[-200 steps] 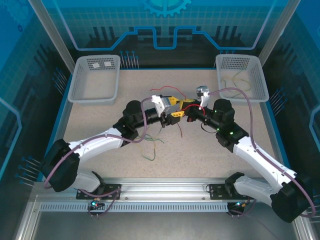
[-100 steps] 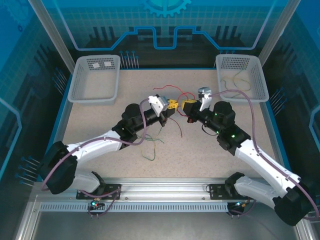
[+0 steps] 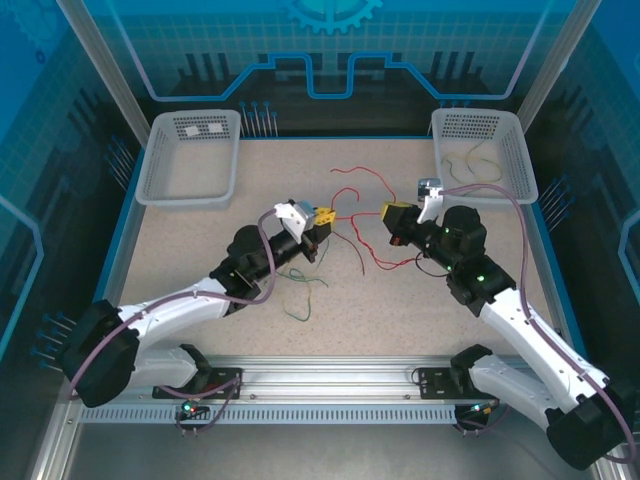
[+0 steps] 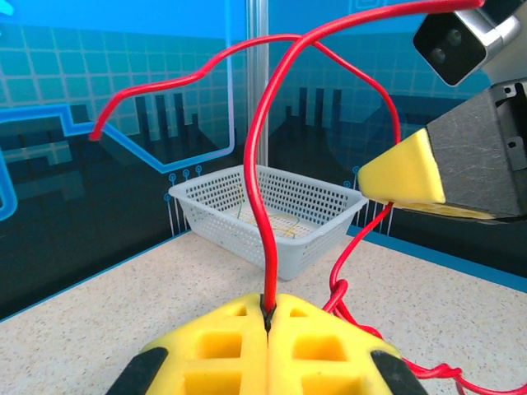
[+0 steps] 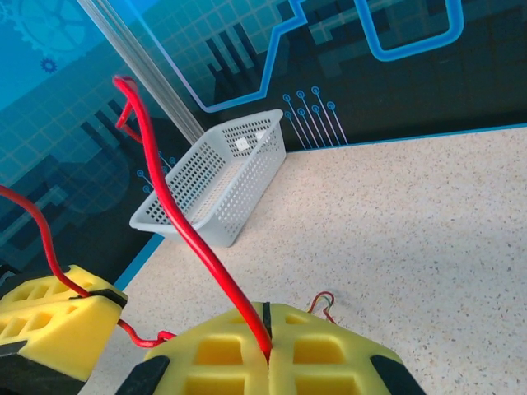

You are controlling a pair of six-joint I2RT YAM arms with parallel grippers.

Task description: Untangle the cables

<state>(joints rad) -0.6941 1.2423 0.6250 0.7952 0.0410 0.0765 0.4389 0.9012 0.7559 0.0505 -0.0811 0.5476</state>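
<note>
A: Jaws?
B: My left jaws and right jaws are both clamping the red cable (image 4: 265,247), holding it above the surface (image 3: 200,240).
A: Others?
B: Green cable (image 3: 303,284) is lying on the surface beside my left arm.

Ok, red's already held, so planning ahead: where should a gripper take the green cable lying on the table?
Probably the green cable at its near end, from straight above: it lies flat there, clear of the red cable.
</note>
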